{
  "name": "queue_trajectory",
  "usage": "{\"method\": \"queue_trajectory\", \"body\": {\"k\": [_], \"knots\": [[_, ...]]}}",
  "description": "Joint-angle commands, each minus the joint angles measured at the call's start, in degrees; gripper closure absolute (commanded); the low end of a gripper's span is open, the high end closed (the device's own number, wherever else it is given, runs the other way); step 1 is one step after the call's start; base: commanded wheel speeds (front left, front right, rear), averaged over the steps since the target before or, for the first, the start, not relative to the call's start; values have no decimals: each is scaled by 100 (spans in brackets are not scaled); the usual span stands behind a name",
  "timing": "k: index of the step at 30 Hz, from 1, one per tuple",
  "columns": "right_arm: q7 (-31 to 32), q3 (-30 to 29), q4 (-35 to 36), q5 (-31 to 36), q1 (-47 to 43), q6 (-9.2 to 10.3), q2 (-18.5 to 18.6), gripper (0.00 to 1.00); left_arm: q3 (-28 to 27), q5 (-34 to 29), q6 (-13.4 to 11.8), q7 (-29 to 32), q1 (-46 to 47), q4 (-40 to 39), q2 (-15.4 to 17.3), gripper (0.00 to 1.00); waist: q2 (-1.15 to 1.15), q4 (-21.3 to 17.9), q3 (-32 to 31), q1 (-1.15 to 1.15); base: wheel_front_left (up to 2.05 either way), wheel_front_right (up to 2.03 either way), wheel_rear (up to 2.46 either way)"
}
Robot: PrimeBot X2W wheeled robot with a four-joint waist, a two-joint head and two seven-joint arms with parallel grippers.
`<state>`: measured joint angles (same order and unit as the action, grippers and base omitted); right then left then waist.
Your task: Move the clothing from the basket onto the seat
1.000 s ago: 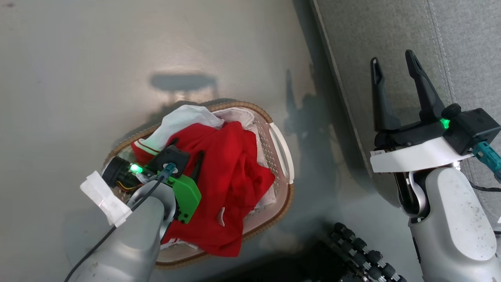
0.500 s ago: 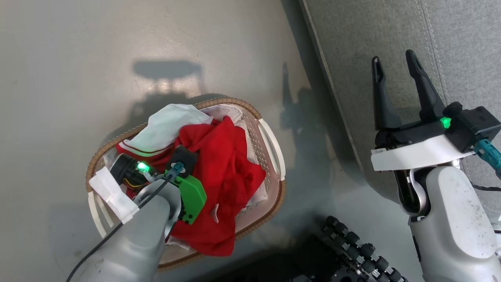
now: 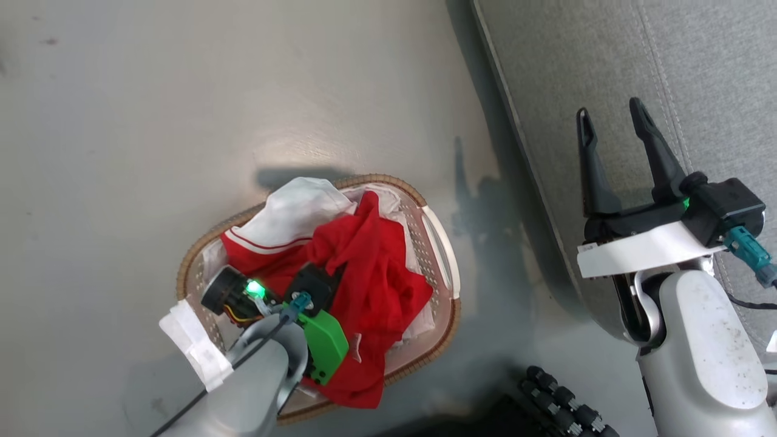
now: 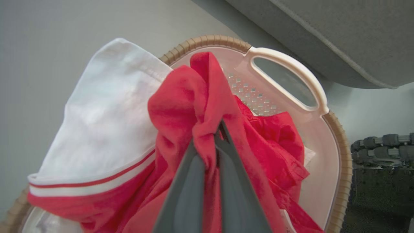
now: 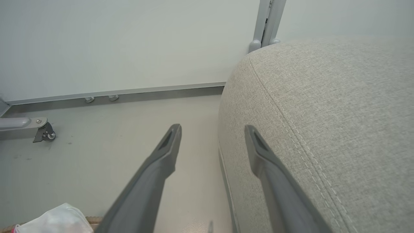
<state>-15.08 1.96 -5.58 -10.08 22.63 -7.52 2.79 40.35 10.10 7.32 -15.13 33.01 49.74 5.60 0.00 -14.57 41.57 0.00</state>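
The clothing [image 3: 376, 285] is a heap of bright red shirts with a white, red-striped part [image 3: 297, 212], lying in the oval white basket [image 3: 446, 255] on the floor. My left gripper [image 3: 337, 270] points down into the heap. In the left wrist view the left gripper [image 4: 220, 124] is shut on a bunched fold of red clothing [image 4: 181, 97], pulled up above the basket [image 4: 343, 161]. My right gripper [image 3: 610, 110] hangs open and holds nothing, over the edge of the grey seat [image 3: 607, 60]. The right wrist view shows the same: the right gripper [image 5: 213, 128] open at the seat's [image 5: 323, 113] rounded corner.
The basket stands on smooth grey floor just left of the seat's edge [image 4: 323, 32]. My base's black roller wheels [image 3: 564, 400] lie close to the basket's near right side. A wall with a metal rail and a castor foot [image 5: 42, 129] is beyond the seat.
My left gripper went from open to shut on the red clothing, and the fabric is now gathered into a raised peak. The head camera shifted. The right gripper stayed open.
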Motion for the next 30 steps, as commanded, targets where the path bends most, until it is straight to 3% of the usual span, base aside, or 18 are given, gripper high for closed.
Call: {"method": "queue_trajectory", "body": {"k": [1,18,30], "knots": [[-14,-39,-29,81,-113,6,20,0,24,37,25,-4,-162,-137,29,100,0,242,-437,0,0,0,0],[-14,-150,-282,579,-792,6,21,0,-820,388,23,-5,-1051,-2401,417,100,0,769,-2303,0,0,0,0],[-14,9,-360,767,-1164,6,21,0,-472,363,22,-5,-164,-3121,717,100,0,957,-3172,0,0,0,0]]}}
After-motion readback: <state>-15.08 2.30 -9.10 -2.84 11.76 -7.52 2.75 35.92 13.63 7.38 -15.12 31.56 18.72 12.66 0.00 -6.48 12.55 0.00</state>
